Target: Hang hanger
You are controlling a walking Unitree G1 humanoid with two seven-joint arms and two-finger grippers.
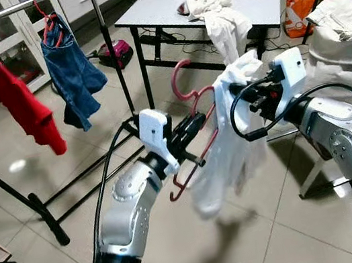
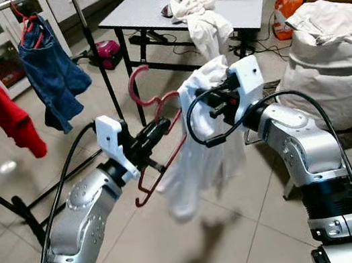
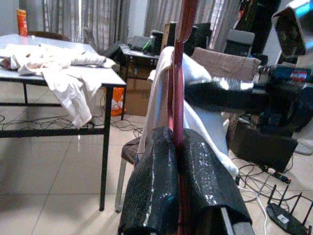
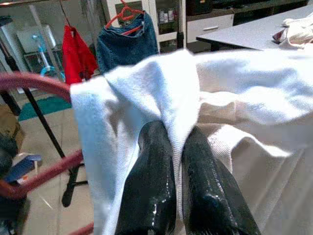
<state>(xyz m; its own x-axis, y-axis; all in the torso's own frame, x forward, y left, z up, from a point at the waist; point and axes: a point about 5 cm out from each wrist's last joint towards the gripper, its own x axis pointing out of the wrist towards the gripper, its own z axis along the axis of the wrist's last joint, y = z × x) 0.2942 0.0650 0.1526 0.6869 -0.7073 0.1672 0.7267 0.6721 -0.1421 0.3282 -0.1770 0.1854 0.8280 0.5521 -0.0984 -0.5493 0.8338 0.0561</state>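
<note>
item: red hanger (image 1: 190, 112), mid-air before you, short of the clothes rail (image 1: 11, 9). left gripper (image 1: 192, 127) clamped on its frame, steadying it; right gripper (image 4: 183, 147) pinching the white garment (image 1: 224, 153) to keep it draped on. 2 garments already hung.

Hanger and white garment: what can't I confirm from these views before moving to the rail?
- Red hanger, far shoulder: white garment covers it in the eye views.
- Left gripper grip point: its own fingers hide it in the left wrist view.
- Right gripper: cloth folds hide what lies between its fingers.
- Clothes rail: cut off by the picture edge.
</note>
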